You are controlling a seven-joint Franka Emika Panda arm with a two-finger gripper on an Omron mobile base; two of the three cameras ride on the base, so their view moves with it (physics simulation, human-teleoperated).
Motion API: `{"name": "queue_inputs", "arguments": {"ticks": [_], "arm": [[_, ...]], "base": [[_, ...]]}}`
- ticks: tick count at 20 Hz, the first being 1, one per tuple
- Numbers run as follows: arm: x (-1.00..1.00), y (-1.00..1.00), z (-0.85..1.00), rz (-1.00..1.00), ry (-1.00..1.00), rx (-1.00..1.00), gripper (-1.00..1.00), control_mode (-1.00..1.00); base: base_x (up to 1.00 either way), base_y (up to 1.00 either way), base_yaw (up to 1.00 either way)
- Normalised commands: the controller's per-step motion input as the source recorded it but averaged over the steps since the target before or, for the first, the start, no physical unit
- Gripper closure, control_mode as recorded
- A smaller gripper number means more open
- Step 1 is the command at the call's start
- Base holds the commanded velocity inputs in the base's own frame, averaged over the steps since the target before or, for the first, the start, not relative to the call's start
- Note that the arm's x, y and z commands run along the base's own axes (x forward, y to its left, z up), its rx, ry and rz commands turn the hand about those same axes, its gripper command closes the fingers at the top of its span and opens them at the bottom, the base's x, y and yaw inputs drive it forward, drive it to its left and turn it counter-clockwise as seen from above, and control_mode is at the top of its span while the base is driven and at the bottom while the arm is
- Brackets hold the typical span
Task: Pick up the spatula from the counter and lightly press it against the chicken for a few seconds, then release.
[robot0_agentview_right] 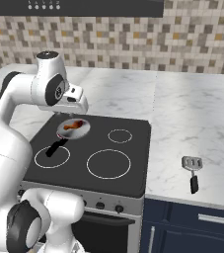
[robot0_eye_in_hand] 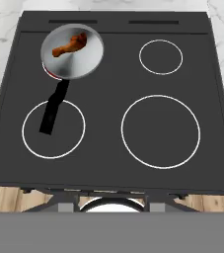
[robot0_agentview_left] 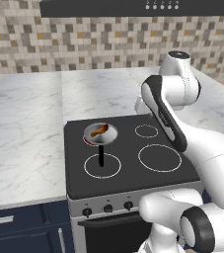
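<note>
One spatula lies on the right worktop, well apart from the pincer, which seems empty, though I cannot tell its gap. Approach the handle squarely from above.

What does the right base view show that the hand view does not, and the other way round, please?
The right base view adds the spatula lying on the counter right of the stove, plus the tiled backsplash, the hood, the stove knobs and the blue cabinets.

The hand view adds a strip of wooden floor in front of the stove and two vent slots at its back edge.

Both share the black stove, the pan on the rear left burner with the chicken in it, and three burner rings.
</note>
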Motion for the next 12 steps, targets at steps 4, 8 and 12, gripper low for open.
{"name": "queue_inputs", "arguments": {"ticks": [4,8,12], "arm": [[-0.06,0.00,0.00,0.00,0.00,0.01,-1.00,-1.00],[-0.26,-0.04,0.00,-0.06,-0.01,0.03,-1.00,-1.00],[-0.21,-0.08,0.00,-0.04,-0.05,0.01,-1.00,-1.00]], "base": [[0.00,0.00,0.00],[0.00,0.00,0.00],[0.00,0.00,0.00]]}}
